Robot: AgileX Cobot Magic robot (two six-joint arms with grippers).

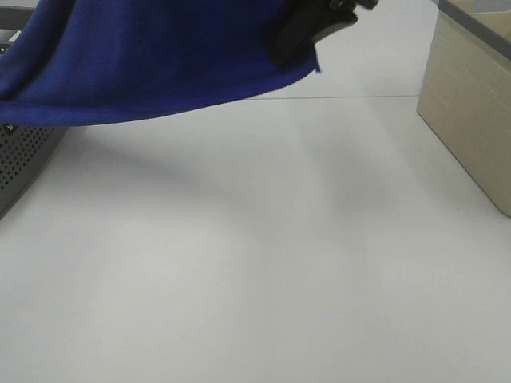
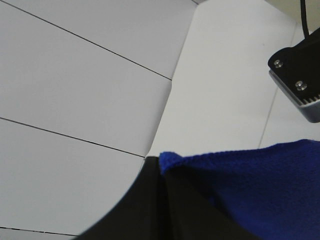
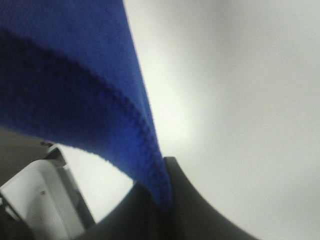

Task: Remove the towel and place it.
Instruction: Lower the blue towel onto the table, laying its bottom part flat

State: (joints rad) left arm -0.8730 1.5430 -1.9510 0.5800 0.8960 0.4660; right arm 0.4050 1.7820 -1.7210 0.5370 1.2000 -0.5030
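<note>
The deep blue towel (image 1: 160, 56) hangs stretched across the top of the exterior view, above the white table (image 1: 255, 263). My right gripper (image 1: 307, 36) is shut on its right corner. In the right wrist view the black fingers (image 3: 162, 200) pinch the towel's hem (image 3: 65, 85). In the left wrist view my left gripper (image 2: 161, 165) is shut on another corner of the towel (image 2: 260, 180). The left gripper itself does not show in the exterior view. No white tag is visible.
A beige box (image 1: 471, 112) stands at the right edge of the table. A grey perforated basket (image 1: 24, 155) sits at the left under the towel. A black part with a grey ridged edge (image 2: 297, 82) shows in the left wrist view.
</note>
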